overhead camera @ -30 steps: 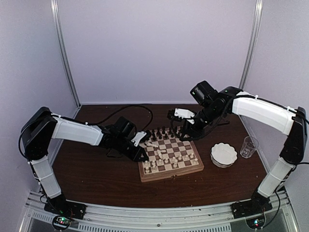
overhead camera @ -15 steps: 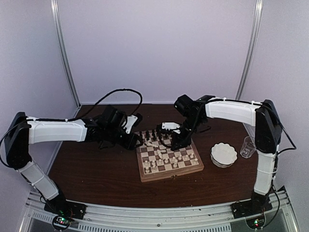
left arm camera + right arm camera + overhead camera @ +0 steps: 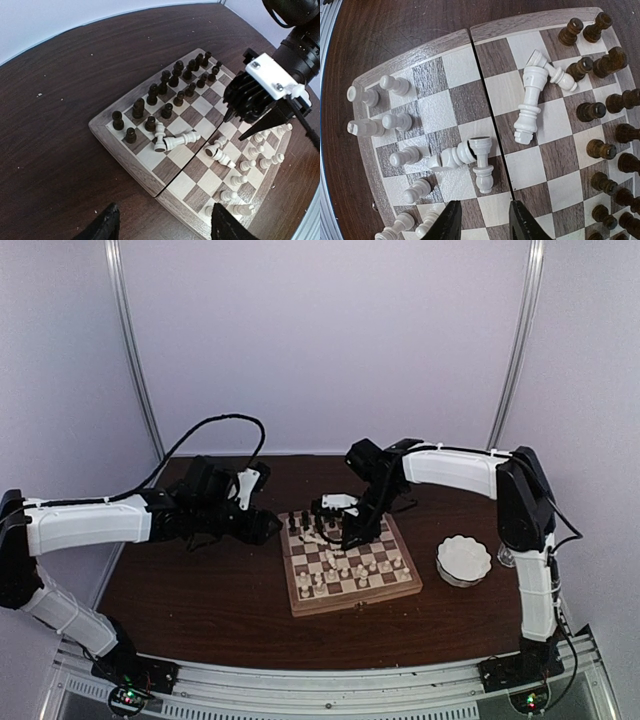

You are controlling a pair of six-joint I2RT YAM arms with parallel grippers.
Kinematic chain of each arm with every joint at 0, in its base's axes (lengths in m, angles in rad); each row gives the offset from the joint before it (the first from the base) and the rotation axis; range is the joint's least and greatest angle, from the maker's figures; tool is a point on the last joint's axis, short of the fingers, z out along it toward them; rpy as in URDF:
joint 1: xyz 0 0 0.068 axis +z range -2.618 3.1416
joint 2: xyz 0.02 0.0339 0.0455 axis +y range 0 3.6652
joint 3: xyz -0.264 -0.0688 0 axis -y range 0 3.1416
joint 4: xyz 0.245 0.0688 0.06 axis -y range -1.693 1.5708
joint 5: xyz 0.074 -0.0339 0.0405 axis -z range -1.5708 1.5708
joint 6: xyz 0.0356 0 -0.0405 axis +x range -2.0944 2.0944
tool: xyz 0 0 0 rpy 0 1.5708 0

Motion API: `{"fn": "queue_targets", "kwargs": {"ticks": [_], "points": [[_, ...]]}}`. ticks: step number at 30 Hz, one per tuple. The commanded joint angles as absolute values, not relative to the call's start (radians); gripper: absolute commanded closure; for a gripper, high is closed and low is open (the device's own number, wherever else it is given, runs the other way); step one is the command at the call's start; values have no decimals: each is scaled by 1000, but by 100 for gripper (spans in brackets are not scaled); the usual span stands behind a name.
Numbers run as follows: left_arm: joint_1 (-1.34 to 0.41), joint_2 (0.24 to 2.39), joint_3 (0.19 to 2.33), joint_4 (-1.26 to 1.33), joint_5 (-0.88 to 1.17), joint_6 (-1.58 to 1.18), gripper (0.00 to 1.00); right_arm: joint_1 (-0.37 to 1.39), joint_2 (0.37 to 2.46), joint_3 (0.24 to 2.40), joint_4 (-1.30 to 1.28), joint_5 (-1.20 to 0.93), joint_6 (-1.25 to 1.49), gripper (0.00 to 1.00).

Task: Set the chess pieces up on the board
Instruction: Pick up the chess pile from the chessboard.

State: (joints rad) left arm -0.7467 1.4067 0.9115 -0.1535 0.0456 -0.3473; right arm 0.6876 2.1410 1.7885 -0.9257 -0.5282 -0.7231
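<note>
Clearly the left gripper [image 3: 166, 220] gapes empty at frame bottom. Right gripper [image 3: 484, 215], also open, overhangs toppled white pieces [image 3: 482, 167] centre-frame.

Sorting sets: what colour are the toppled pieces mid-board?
The toppled pieces are cream-white; right wrist view.

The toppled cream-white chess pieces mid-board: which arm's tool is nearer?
Right. The right tool hovers over the toppled cream-white chess pieces; the left tool sits at the edge of the checkered wooden chessboard.

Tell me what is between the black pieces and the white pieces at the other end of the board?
Several toppled white pieces lie on their sides on the board's middle squares, clearest in the right wrist view.
</note>
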Motion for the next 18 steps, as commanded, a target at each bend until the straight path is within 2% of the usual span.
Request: {"fn": "queue_targets", "kwargs": {"ticks": [1,15,18], "points": [[-739,1363,905,-124,31,-365,38,696,2176,1812,-963,-546,-755,65],[-740,1287,876,-131,42,-385,41,716,2273,1884,-956,-515,-750,65],[-740,1276,869,-130,41,-385,41,726,2289,1896,-958,-505,-759,69]]}}
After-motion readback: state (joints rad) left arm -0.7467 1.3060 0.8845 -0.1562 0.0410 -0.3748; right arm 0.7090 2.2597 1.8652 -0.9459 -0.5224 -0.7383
